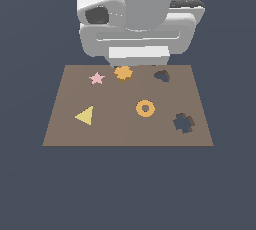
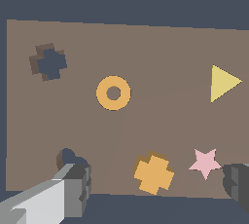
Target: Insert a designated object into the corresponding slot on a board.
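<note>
Spread wide, the gripper (image 2: 158,189) has its 2 fingertips (image 2: 78,181) standing on either side of the orange cross-shaped block (image 2: 154,173) with nothing between them yet. The block lies flat on the brown board (image 1: 125,129), in the gap between the fingers and apparently below them, so the coming move looks like a straight descent. It is squat with no clear long axis. In the exterior view it sits near the board's far edge, just beside the pink star (image 1: 96,78). The matching cross-shaped slot (image 1: 183,123) is empty, well apart, past the orange ring (image 1: 145,108). The heart-like cutout (image 1: 161,76) is also empty.
</note>
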